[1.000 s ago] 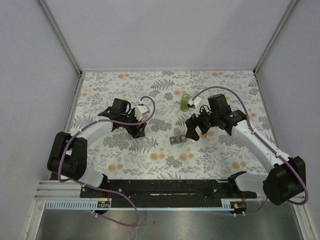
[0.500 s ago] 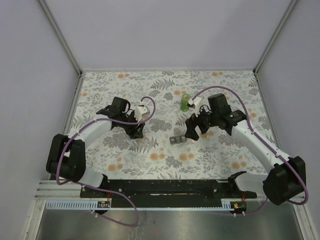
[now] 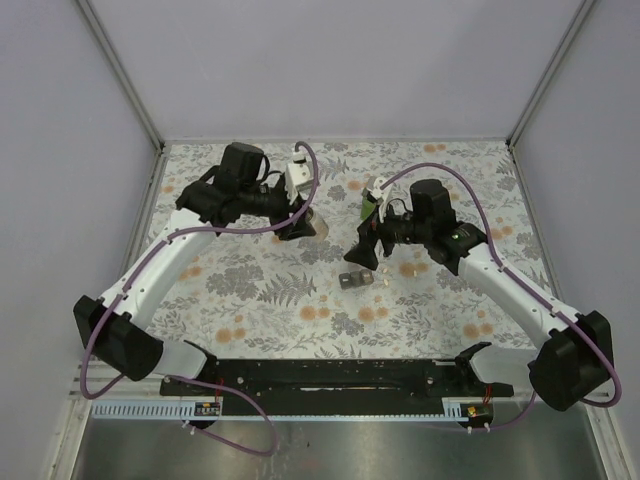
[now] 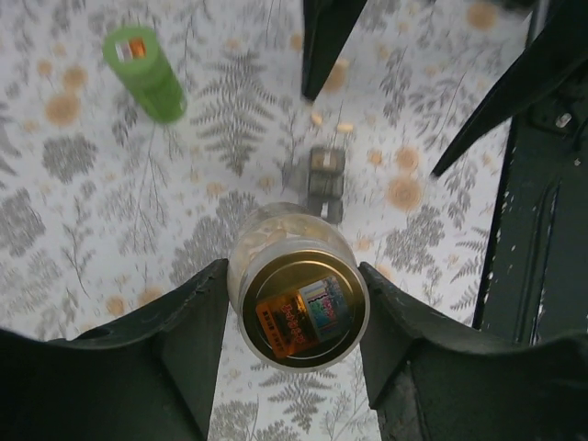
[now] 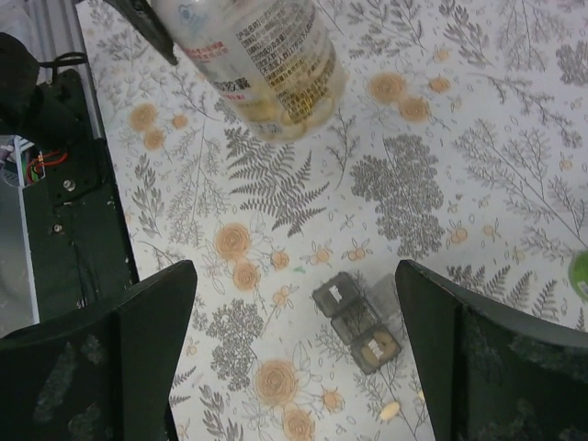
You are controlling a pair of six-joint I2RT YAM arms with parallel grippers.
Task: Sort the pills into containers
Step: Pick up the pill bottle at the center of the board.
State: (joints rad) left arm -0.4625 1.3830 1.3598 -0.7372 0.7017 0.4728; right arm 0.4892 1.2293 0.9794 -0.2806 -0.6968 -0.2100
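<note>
— Where is the pill bottle seen?
— Mid-frame in the overhead view, grasped by the left gripper.
— And the right gripper?
— Spread wide, nothing held; the pill box is seen just beneath it.

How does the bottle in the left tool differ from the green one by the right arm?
The held bottle is clear, showing pale pills, with a gold cap; the green bottle is green throughout. The held bottle is gripped in the left tool, above the table; the green bottle sits on the table, untouched. Both are round bottles.
</note>
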